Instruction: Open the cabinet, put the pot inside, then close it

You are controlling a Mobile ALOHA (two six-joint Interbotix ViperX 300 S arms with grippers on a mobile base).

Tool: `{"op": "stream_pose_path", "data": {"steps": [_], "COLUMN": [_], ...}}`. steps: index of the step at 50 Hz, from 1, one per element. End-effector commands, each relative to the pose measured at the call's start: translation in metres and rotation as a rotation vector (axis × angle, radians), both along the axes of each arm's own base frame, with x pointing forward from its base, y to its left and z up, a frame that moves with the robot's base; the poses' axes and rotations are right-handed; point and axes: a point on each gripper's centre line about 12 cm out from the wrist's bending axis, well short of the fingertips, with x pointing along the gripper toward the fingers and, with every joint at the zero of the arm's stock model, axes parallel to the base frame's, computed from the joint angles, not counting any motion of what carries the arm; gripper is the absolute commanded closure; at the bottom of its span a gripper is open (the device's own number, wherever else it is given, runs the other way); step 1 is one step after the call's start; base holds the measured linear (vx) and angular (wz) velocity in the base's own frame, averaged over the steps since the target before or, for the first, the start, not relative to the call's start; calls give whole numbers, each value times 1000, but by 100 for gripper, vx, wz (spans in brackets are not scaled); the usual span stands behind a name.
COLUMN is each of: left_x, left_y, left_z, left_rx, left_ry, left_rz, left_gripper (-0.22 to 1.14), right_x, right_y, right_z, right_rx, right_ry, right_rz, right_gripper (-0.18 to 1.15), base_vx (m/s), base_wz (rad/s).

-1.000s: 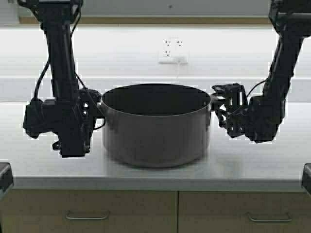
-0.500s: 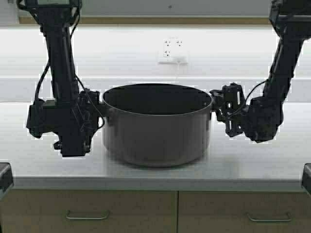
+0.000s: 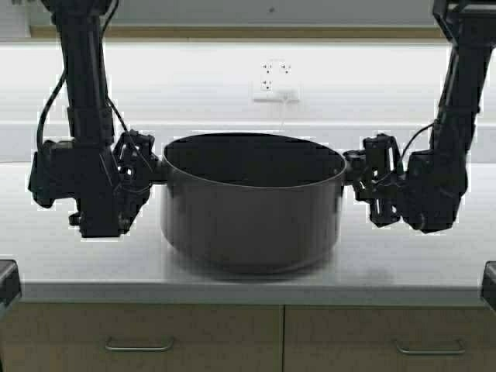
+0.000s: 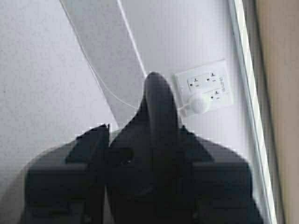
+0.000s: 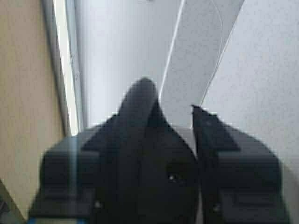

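Observation:
The dark grey pot (image 3: 252, 209) hangs just above the white counter (image 3: 434, 263), with a shadow under it. My left gripper (image 3: 147, 167) is shut on the pot's left loop handle. My right gripper (image 3: 358, 174) is shut on the right loop handle. In the left wrist view the black handle (image 4: 159, 107) sticks out between my fingers (image 4: 91, 140). The right wrist view shows the other handle (image 5: 140, 107) the same way. A tan strip of the cabinet (image 3: 271, 32) shows at the top. The lower part of its grey doors and a small knob are in view.
A white wall socket with a plug (image 3: 275, 81) sits on the backsplash behind the pot. Below the counter edge are tan drawers with horizontal pulls (image 3: 139, 345) (image 3: 430, 347). Bare counter lies to either side of the pot.
Both grippers have closed in on the pot's handles. The pot has come up a little off the counter and the left arm has risen with it.

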Motion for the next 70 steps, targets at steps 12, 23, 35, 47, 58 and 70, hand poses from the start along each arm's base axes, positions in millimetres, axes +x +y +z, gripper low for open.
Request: {"op": "stream_pose_path", "data": {"steps": [12,23,35,47,58,70], "left_x": [-35,-66,-89,-103,-108,-99], "left_y": [-9,0,7,10,6,-6], "left_z": [76,100,126,156,201,253], "left_rx": [-27,-2,20,23,14,80], "left_ry": [-114,-108,-128,-128,-148,-152], "left_rz": [-66,-92,-109,-128,-154,-185], "left_gripper": [88,88,88,88,88,88], "right_x": [-47,-91,-129,-147,-156,-157], "right_y": [2,-4,-7,-10,-11,-13], "right_z": [93,134,178,208,244,294], "right_rx": [46,-13,2,12,2,-15], "right_ry": [-120,-150,-205,-249,-283,-301], "right_rz": [33,25,20,11,2,-24], "right_gripper": [89,89,89,89,89,89], "base_vx": [0,0,0,0,0,0], "base_wz": [0,0,0,0,0,0]}}
